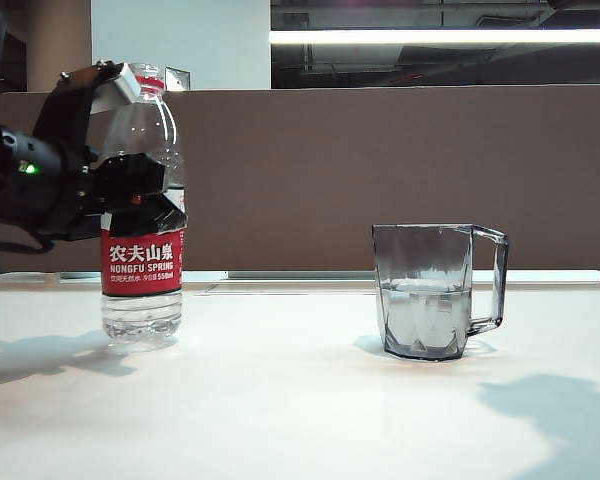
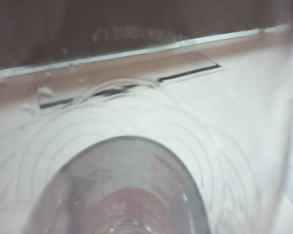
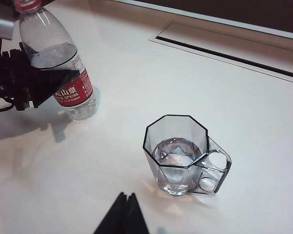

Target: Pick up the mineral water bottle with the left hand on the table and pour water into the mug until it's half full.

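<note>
Brown partition [image 1: 380,170] behind — ceiling strip light [image 1: 440,36].

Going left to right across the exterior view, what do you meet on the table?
Left gripper on its black arm, closed around the mineral water bottle → bare table → mug, part filled, handle to the right.

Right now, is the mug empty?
No. In the right wrist view the mug holds clear water in its lower part, and the exterior view shows the waterline about halfway up.
</note>
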